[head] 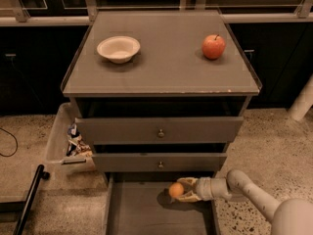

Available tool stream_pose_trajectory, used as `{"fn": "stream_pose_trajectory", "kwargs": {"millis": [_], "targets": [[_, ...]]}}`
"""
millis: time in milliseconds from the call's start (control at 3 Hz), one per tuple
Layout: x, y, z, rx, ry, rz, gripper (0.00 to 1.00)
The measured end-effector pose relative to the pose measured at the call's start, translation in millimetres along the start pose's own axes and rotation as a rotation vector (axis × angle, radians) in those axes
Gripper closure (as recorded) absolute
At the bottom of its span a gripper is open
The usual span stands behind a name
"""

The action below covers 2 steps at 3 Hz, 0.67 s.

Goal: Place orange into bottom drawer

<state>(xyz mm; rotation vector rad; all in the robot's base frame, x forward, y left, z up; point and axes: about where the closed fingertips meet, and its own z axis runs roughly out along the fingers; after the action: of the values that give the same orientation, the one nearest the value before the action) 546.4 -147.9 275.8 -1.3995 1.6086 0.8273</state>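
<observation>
The gripper reaches in from the right, low in the view, over the bottom drawer. Its two fingers are closed on the orange, one finger above it and one below as seen here. The orange sits at the fingers' left end, over the back part of the drawer's flat gray floor, just in front of the middle drawer. A dark shadow lies on the floor beneath and beside the orange, so it seems to hang clear of the floor, though I cannot tell that for certain. The pale arm runs from the gripper to the right and down toward the lower right corner, crossing the drawer's right wall. The bottom drawer is pulled well out toward the camera. Above it the middle drawer and the top drawer each stand partly out, with a dark gap over each front and a small brass knob at the middle of each. On the flat top of the chest a white bowl rests at the left and a red-orange apple with a stem at the right, well apart. Left of the chest a pale bin on the speckled floor holds some packets, and a black pole slants across the lower left corner.
</observation>
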Motion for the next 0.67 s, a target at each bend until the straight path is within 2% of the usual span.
{"fn": "stream_pose_trajectory", "kwargs": {"millis": [333, 667], "targets": [[30, 9, 31, -0.023, 0.05, 0.004, 1.0], [52, 12, 53, -0.017, 0.062, -0.022, 1.0]]}}
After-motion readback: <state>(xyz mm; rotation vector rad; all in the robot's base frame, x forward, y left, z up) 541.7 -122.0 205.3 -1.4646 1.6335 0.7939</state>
